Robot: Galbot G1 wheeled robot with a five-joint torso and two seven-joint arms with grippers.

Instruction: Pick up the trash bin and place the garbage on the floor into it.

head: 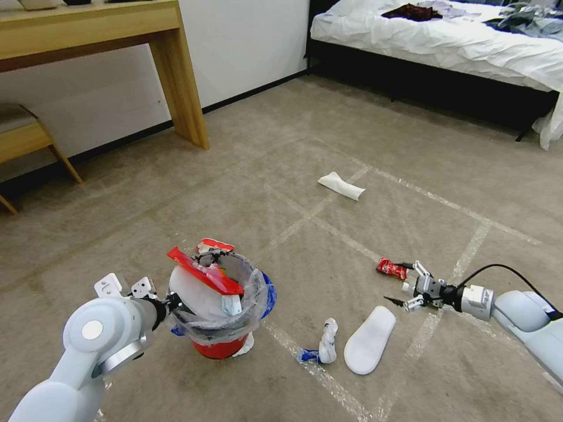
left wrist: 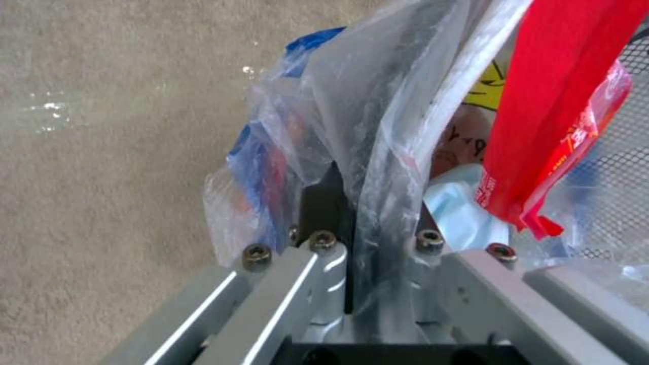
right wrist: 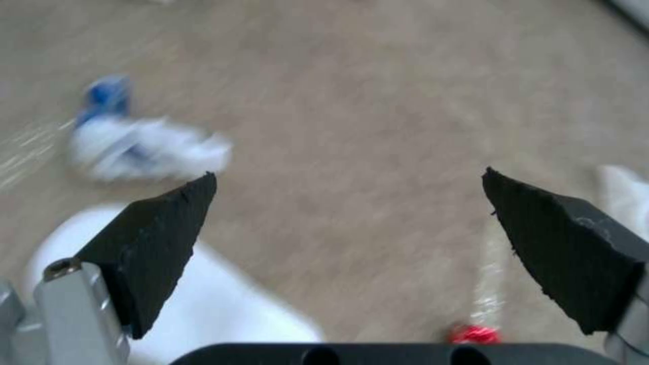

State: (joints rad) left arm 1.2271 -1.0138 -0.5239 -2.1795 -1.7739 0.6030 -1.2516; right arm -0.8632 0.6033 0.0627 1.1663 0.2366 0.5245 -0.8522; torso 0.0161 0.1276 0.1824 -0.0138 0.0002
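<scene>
On the floor (head: 234, 176), my left gripper (head: 173, 305) clamps the trash bin (head: 218, 305) rim. My right gripper (head: 400, 287), spread wide, hangs nearest the slipper (head: 369, 340), its length probably running away from me.

Desk (head: 88, 29): a light wooden worktop stood at the far left against the white wall (head: 246, 41), 1 leg reaching the carpet.
Stool (head: 23, 138): a low wooden seat with splayed legs sat under the desk.
Bed (head: 446, 47): a dark frame at the far right carried rumpled white bedding hanging over its edge.
Clothes (head: 416, 12): a dark red garment and grey-blue ones lay heaped on the bedding.
Baseboard (head: 252, 91): a dark strip ran along the foot of the wall.
</scene>
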